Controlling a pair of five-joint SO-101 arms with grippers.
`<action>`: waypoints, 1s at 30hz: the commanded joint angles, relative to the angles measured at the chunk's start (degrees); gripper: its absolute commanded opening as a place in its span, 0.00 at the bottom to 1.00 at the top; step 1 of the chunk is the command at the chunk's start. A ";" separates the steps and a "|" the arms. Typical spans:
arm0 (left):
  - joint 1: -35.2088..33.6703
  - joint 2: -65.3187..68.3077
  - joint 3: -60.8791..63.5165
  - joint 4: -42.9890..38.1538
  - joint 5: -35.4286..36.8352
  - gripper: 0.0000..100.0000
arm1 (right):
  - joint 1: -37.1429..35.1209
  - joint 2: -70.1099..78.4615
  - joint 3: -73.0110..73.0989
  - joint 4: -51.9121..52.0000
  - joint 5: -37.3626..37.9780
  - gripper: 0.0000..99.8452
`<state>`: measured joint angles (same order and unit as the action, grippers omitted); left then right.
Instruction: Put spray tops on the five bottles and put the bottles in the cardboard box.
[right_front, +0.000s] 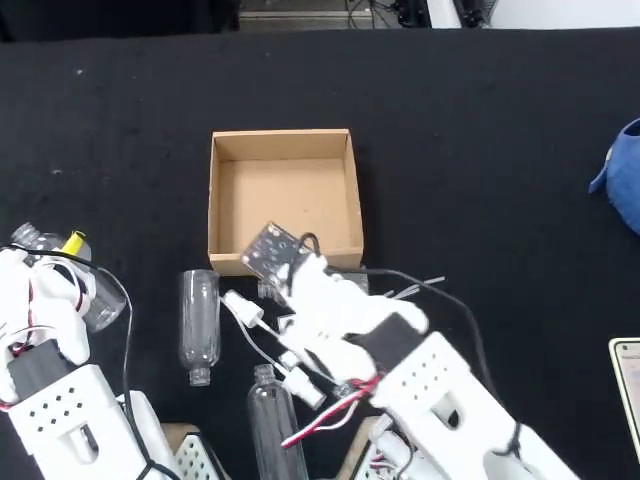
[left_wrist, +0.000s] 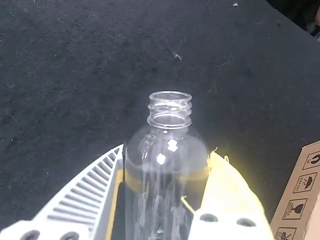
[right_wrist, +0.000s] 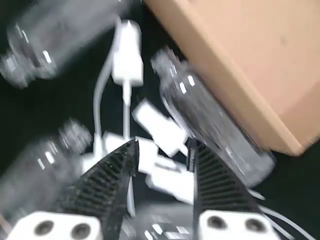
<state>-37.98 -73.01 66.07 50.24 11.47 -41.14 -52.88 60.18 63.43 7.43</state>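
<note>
My left gripper (left_wrist: 167, 167) is shut on a clear, capless bottle (left_wrist: 169, 140), held between its white and yellow fingers; in the high view that bottle (right_front: 100, 297) lies at the table's left edge, with the left gripper (right_front: 60, 265) around it. My right gripper (right_wrist: 162, 155) stands open just above a heap of white spray tops (right_wrist: 161, 129), close in front of the cardboard box (right_front: 285, 195). Another spray top (right_wrist: 127, 57) lies farther off. Clear bottles lie around: one (right_front: 198, 320) left of the tops, one (right_front: 272, 415) nearer the arms, one (right_wrist: 210, 125) against the box wall (right_wrist: 250, 60).
The box is open and nothing lies in it. White dip tubes and arm cables (right_front: 440, 300) trail beside the right arm. A blue object (right_front: 625, 180) sits at the far right edge, and a white item (right_front: 628, 362) below it. The black table is bare behind the box.
</note>
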 joint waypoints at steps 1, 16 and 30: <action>-0.48 -0.97 -0.04 -1.58 0.18 0.03 | -3.52 5.49 -3.30 -8.44 -7.47 0.15; -0.66 -0.97 0.66 -3.25 0.18 0.03 | -7.91 23.96 -16.13 -9.49 -12.04 0.16; -0.66 -0.97 0.66 -3.25 0.18 0.03 | -12.04 37.67 -17.27 -17.14 -13.27 0.15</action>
<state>-38.07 -73.01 67.65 48.22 11.47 -52.48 -15.34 46.11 49.10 -5.58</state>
